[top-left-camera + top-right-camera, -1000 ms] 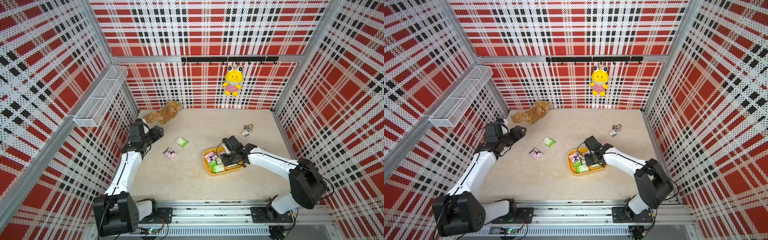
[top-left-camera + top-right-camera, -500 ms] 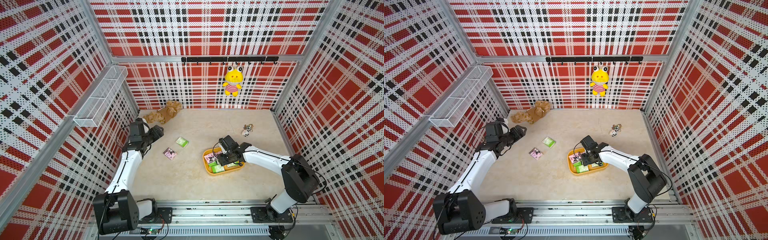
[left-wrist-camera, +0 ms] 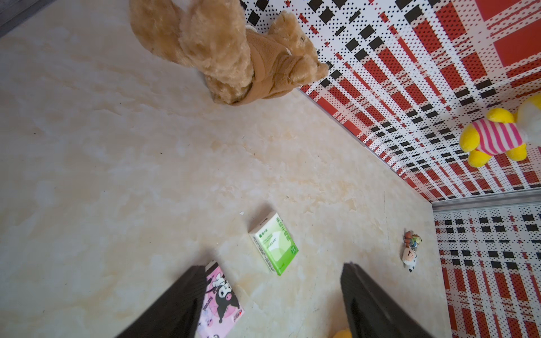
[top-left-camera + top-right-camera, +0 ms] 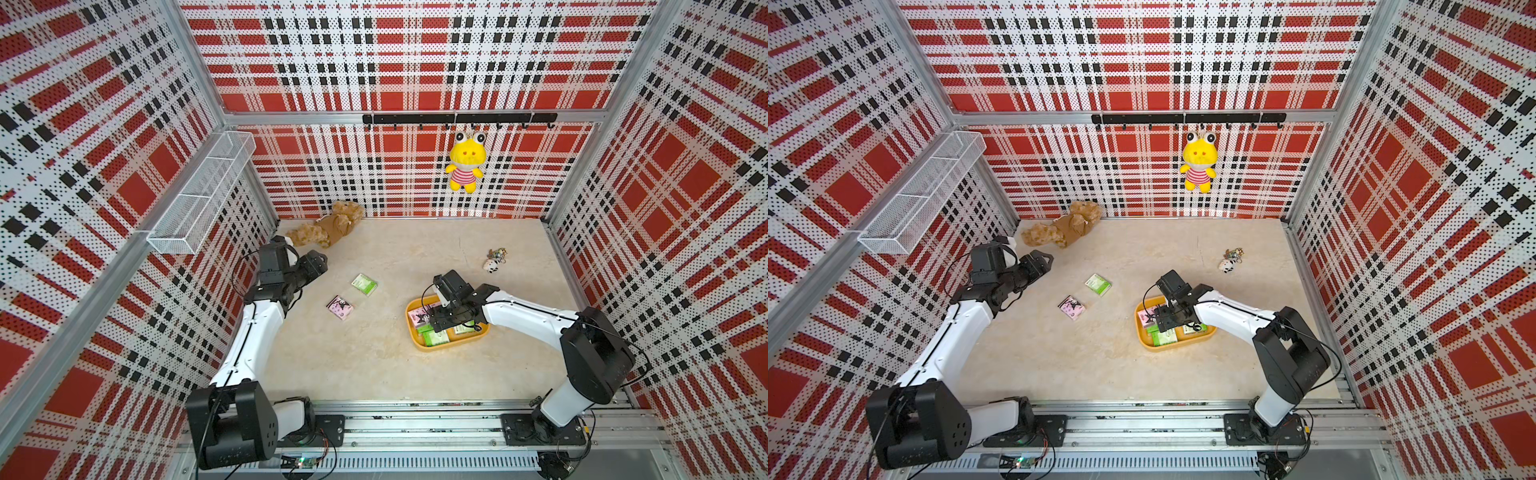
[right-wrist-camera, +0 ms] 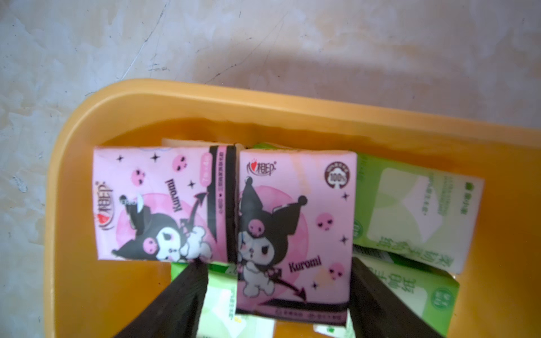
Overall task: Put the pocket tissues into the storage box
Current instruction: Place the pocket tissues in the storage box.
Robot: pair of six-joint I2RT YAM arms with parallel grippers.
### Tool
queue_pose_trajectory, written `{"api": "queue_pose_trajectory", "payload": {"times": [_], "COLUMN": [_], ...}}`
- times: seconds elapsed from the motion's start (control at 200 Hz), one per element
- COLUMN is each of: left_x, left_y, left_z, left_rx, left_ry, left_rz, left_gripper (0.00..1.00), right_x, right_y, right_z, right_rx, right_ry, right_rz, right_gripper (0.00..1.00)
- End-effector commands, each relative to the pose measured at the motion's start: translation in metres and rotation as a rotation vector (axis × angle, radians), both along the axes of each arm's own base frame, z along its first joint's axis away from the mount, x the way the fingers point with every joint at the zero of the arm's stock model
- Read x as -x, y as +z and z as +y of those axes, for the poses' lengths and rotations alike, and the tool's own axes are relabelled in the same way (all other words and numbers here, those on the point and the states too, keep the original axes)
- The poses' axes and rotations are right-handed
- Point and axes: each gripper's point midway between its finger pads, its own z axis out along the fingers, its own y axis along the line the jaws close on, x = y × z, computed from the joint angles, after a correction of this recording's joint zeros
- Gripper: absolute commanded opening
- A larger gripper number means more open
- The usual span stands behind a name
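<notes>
Top views, storage box: the shallow yellow-orange plastic storage box (image 4: 409, 328) (image 4: 1179, 347) stands on the beige table (image 4: 374, 374), right of the middle. In both top views the right arm covers much of its inside.
Top views, packs in the box: some pink and some green show beside the arm; they cannot be counted here.
Top views, packs on the table: one flat rectangular pink pack (image 4: 340, 307) with a black cartoon figure and one flat green-and-white pack (image 4: 364, 284) lie near each other, not touching, well apart from the box.
Top views, right gripper: the right gripper (image 4: 436, 322) hangs low over the box; its jaws are hidden under the wrist.
Top views, left gripper: the left gripper (image 4: 318, 264) is in the air near the brown plush toy (image 4: 328, 228); its jaw gap is hard to make out.
Left wrist view, left gripper: the jaws stand wide and hold nothing; both black fingers (image 3: 175, 301) are cut off by the picture's edge.
Left wrist view, packs: the green-and-white pack (image 3: 275, 243) shows whole; the pink pack (image 3: 222, 301) is partly behind one finger.
Left wrist view, box: only a small yellow-orange corner (image 3: 341, 333) shows.
Right wrist view, right gripper: the jaws are wide. A pink pack (image 5: 295, 228) lies in the box between the fingers (image 5: 181, 301); one finger is apart from it, and whether the other touches it is unclear.
Right wrist view, box content: a second pink pack (image 5: 152, 204) lies against the first. Both rest on green-and-white packs (image 5: 415, 210), at least three, partly covered.
</notes>
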Motion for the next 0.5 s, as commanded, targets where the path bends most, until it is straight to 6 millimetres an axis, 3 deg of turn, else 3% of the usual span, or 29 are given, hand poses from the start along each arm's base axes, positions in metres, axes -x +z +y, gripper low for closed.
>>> {"api": "queue_pose_trajectory", "payload": {"times": [0.0, 0.215, 0.251, 0.281, 0.381, 0.496], "left_x": [-0.005, -0.005, -0.005, -0.005, -0.003, -0.002], "left_y": [0.020, 0.024, 0.023, 0.023, 0.023, 0.025], "left_z": [0.002, 0.002, 0.002, 0.002, 0.003, 0.010], "left_rx": [-0.016, -0.011, -0.011, -0.010, -0.003, -0.011], "left_ry": [-0.003, 0.000, 0.001, 0.002, 0.011, 0.042], "left_rz": [-0.054, -0.063, -0.061, -0.061, -0.061, -0.061], "left_gripper": [0.79, 0.79, 0.80, 0.79, 0.80, 0.80], "right_x": [-0.009, -0.020, -0.021, -0.021, -0.024, -0.031], "right_y": [0.036, 0.085, 0.091, 0.096, 0.110, 0.116], "right_z": [0.004, 0.006, 0.009, 0.012, 0.031, 0.068], "right_rx": [-0.019, -0.029, -0.034, -0.036, -0.052, -0.093], "right_ry": [0.000, 0.015, 0.024, 0.032, 0.072, 0.128], "right_rz": [-0.077, -0.170, -0.181, -0.192, -0.232, -0.263], "right_gripper": [0.82, 0.87, 0.98, 1.00, 1.00, 1.00]}}
